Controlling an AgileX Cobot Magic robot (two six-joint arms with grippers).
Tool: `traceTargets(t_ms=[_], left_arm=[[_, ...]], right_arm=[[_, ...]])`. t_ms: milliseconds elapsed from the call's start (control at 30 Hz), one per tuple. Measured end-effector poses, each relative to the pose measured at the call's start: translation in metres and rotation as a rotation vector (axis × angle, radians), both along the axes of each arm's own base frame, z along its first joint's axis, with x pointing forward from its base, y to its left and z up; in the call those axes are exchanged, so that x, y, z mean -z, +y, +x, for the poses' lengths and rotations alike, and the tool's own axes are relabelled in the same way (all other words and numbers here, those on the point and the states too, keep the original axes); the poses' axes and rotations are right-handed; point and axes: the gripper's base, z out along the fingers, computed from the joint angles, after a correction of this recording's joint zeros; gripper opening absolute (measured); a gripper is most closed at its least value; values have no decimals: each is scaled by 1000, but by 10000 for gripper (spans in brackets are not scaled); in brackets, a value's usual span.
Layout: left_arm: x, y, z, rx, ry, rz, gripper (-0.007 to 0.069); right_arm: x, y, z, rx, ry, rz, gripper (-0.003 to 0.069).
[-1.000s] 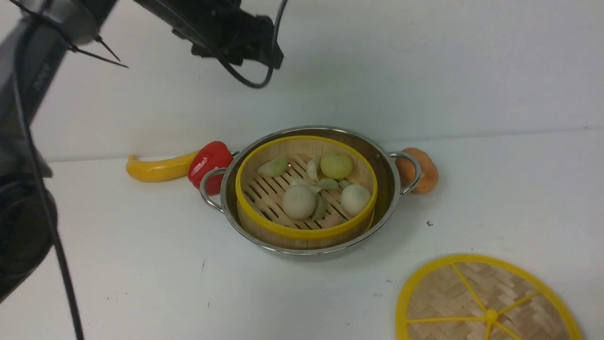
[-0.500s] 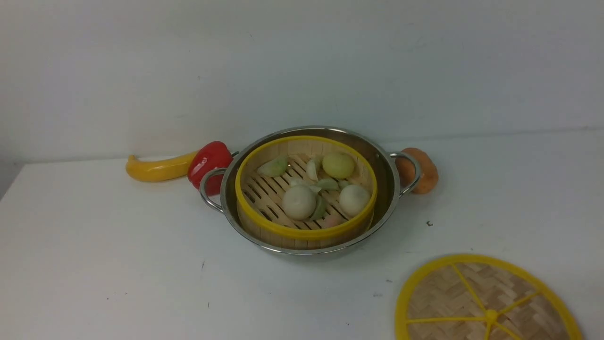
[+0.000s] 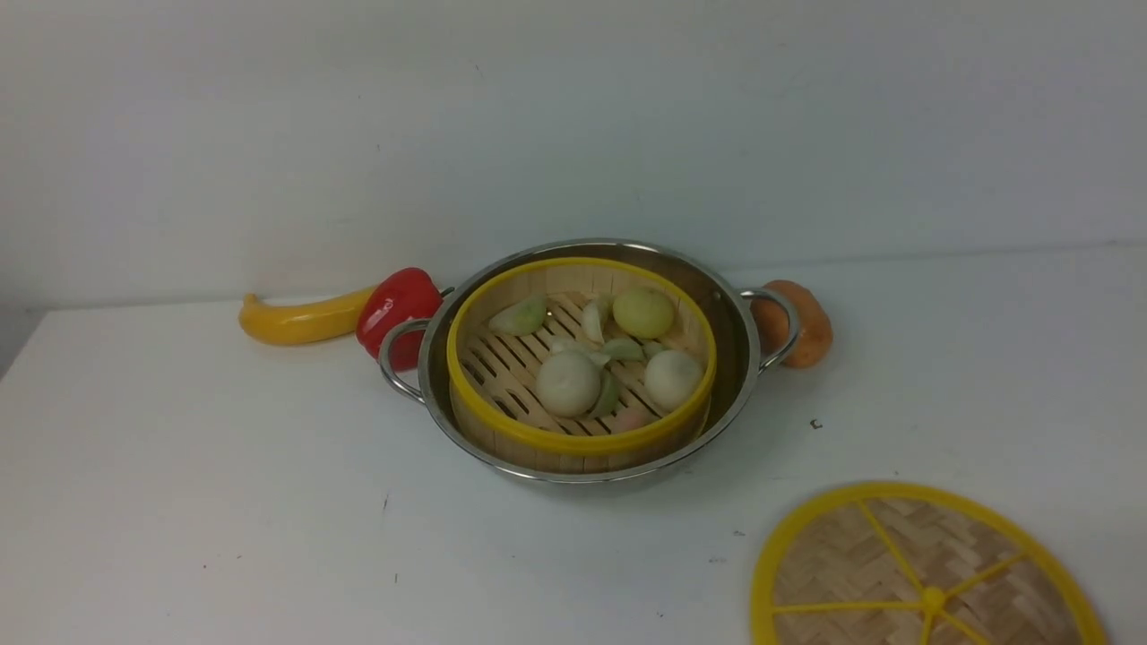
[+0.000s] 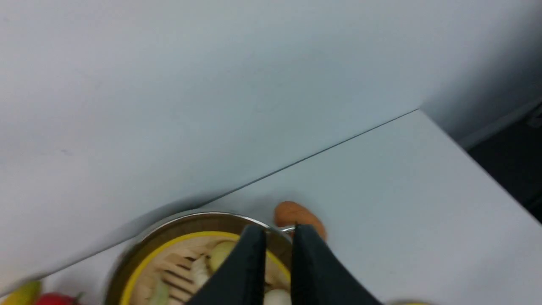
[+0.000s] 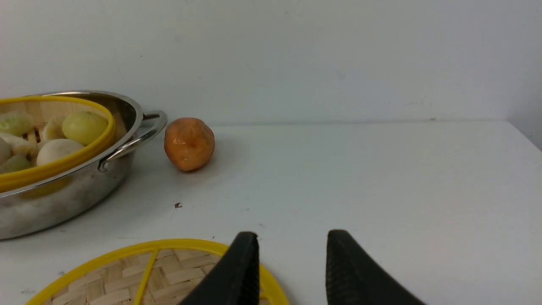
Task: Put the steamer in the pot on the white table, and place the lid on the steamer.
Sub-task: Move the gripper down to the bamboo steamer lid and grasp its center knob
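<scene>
The steamer (image 3: 573, 441), a yellow-rimmed bamboo basket holding buns and dumplings, sits inside the shiny pot (image 3: 737, 358) at the middle of the white table (image 3: 224, 502). The lid (image 3: 851, 555), a woven disc with yellow spokes, lies flat at the near right. Neither gripper shows in the front view. In the left wrist view my left gripper (image 4: 279, 231) hangs high up, well short of the pot on its near side, with only a narrow empty gap between its fingers. My right gripper (image 5: 292, 237) is open and empty, short of the lid on its near side.
A yellow banana-shaped toy (image 3: 296, 321) and a red pepper (image 3: 399, 305) lie against the pot's left handle. An orange potato (image 3: 806, 322) sits behind the right handle. A white wall runs along the table's back, and the table's right edge (image 4: 478, 169) drops to dark floor.
My left arm, which filled the upper left of the front view a second ago, has pulled out of that view. Pot, steamer and lid have not moved.
</scene>
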Motion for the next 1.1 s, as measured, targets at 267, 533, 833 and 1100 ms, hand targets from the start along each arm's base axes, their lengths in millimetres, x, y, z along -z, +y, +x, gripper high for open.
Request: traceTargets(t_ms=[267, 533, 833, 1100], left_arm=[[31, 36, -66, -191, -381, 194, 102], [149, 67, -159, -293, -331, 207, 116], [267, 91, -240, -413, -192, 213, 137], [313, 92, -280, -438, -332, 182, 148]], right_arm=[[0, 0, 0, 0, 0, 0, 243], [0, 0, 0, 0, 0, 0, 243], [0, 0, 0, 0, 0, 0, 243], [0, 0, 0, 0, 0, 0, 243]])
